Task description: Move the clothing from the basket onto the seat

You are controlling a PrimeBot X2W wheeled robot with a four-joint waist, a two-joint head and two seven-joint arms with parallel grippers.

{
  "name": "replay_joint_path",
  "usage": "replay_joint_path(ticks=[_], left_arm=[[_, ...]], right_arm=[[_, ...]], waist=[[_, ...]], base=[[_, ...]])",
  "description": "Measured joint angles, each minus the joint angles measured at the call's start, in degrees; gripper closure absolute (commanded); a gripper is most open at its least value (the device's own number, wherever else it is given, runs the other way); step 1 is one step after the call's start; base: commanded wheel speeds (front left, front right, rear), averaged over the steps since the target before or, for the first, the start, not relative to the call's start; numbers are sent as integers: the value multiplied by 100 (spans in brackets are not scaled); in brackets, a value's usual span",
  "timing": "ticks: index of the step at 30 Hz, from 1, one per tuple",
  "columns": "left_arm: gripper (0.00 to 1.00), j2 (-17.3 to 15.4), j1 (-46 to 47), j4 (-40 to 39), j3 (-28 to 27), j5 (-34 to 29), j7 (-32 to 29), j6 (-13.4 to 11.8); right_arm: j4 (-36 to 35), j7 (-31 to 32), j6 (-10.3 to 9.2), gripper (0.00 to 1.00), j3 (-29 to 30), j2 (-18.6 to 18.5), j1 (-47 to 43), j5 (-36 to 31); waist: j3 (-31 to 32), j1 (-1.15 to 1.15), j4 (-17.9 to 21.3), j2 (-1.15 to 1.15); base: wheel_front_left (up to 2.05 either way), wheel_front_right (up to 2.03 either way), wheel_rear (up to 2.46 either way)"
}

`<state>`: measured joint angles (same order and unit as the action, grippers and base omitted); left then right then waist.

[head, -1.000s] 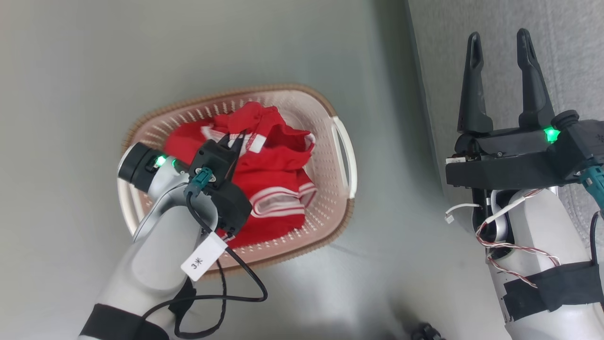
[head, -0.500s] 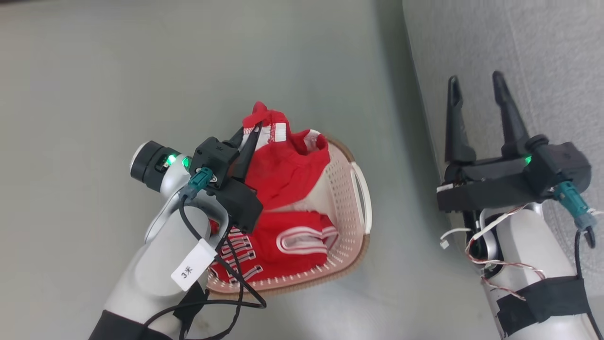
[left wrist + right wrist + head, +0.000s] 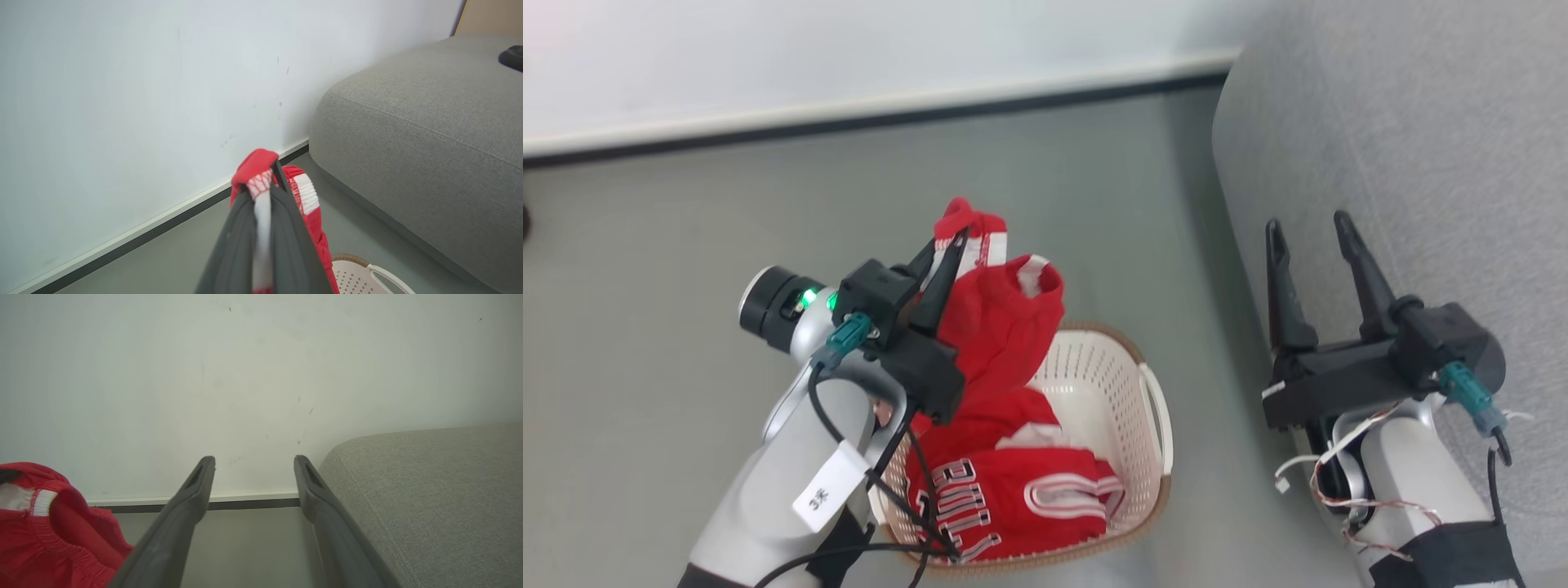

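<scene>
So the red garment (image 3: pixel 1005 327) was dangling off the left end effector (image 3: pixel 952 237), which was clamped tight on its white-striped elastic edge. In the head view the garment's long axis ran roughly 12 to 6 o'clock. The pinched end was up at 12 and the loose end drooped down into the basket (image 3: pixel 1156 425). The left wrist view showed the same pinch, with white trim squeezed between the fingers (image 3: pixel 286 228).

The basket sat on the floor (image 3: pixel 670 229). A lettered jersey (image 3: pixel 1005 506) lay bunched at its 6 o'clock end, with a scrap of white fabric (image 3: pixel 1036 437) just above it.

The seat (image 3: pixel 1421 163) was off at 3 o'clock from the basket, not touching it. The right end effector (image 3: pixel 1305 222) hung over the seat's edge with its fingers spread wide, holding nothing and pointing to 12 o'clock at the wall (image 3: pixel 261 375).
</scene>
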<state>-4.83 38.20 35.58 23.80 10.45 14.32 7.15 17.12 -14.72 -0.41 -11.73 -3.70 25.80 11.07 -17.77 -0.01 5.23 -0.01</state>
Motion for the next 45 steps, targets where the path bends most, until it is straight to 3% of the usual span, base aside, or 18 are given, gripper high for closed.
replay_joint_path(ticks=[11, 24, 35, 41, 45], left_arm=[[100, -115, -312, -215, 199, 220, 0, 2], [100, -97, -849, -702, 521, 703, -64, 42], [100, -103, -968, -1314, 784, 815, -323, 42], [100, -127, -1049, -1545, 865, 881, -498, 42], [100, -129, -1048, -1672, 978, 969, -592, 42]], right_arm=[[281, 1, 104, 0, -157, 18, -417, 59], [510, 1, 410, 0, -592, 34, -931, 146], [1020, 85, 749, 0, -1568, 36, -725, 162], [1430, 212, 755, 0, -2094, 32, -367, 174], [1560, 248, 755, 0, -2781, -100, -29, 412]], waist=[[865, 0, -15, 0], [1896, 0, -29, 0], [2206, 1, -93, 1], [2225, 1, -149, 1], [2231, 1, -201, 1]], base=[[0, 0, 0], [0, 0, 0], [0, 0, 0], [0, 0, 0], [0, 0, 0]])
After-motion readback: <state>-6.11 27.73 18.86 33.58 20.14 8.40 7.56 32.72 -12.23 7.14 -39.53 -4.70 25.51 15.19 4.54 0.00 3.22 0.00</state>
